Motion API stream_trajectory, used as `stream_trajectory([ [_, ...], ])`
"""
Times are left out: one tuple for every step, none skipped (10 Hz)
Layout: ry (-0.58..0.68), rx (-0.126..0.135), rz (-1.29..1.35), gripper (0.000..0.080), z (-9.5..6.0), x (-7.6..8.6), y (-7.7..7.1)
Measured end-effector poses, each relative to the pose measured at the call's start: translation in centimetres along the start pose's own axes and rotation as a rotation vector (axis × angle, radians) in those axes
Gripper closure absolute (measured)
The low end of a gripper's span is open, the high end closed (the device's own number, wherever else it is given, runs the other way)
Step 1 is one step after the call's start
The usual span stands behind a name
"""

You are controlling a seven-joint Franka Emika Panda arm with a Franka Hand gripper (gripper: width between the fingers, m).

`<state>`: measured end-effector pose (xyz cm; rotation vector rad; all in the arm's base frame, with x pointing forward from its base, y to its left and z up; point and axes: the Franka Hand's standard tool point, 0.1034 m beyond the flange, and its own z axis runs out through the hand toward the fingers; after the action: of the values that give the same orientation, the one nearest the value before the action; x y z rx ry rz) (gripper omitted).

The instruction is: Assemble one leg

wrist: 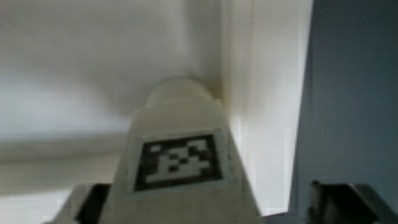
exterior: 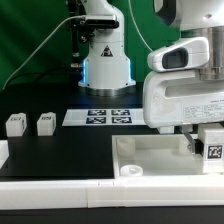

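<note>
Leg (wrist: pixel 182 140) number one is sitting between my pincer's (exterior: pixel 206 143) fingers, I judge: in the wrist view its rounded white body with the square tag is rising straight up the middle of the frame, and the dark fingertips (wrist: pixel 349 203) are flanking it low down on either side. I am reading the pincer as open around that leg, though any actual contact at the pads is falling outside what the wrist view is showing. In the exterior view the same tagged leg (exterior: pixel 215 150) is standing below my hand at the exterior view's right, in the near right corner of the tabletop (exterior: pixel 150 158), close beside one of its raised walls.

As for progress, I am judging the pick-up as done and the carry as done; the twisting of the leg into a corner socket (exterior: pixel 129 171) is looking like the work left. How far the leg is already in the socket I cannot tell, since my own hand is blocking that spot.

Counting outward: one leg in my pincer, two more legs (exterior: pixel 15 123) (exterior: pixel 45 122) standing well apart on the black counter (exterior: pixel 60 150) at the exterior view's left, so three legs in view; one tabletop; one marker board (exterior: pixel 100 117) lying flat behind it, near the other robot arm's base.
</note>
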<state>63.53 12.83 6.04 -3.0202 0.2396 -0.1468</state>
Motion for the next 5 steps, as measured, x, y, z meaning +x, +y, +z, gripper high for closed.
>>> stream_trajectory([
  [-0.003,-0.009,0.101,0.0450,0.06,0.02,0.63],
  [-0.004,-0.015,0.170,0.0510,0.17,0.02,1.08],
  [-0.004,-0.014,0.313,0.0510,0.20,0.05,1.19],
  [-0.008,-0.014,0.506,0.0511,0.27,0.07,1.38],
  [-0.014,-0.010,0.680,0.0511,0.31,-0.01,1.47],
])
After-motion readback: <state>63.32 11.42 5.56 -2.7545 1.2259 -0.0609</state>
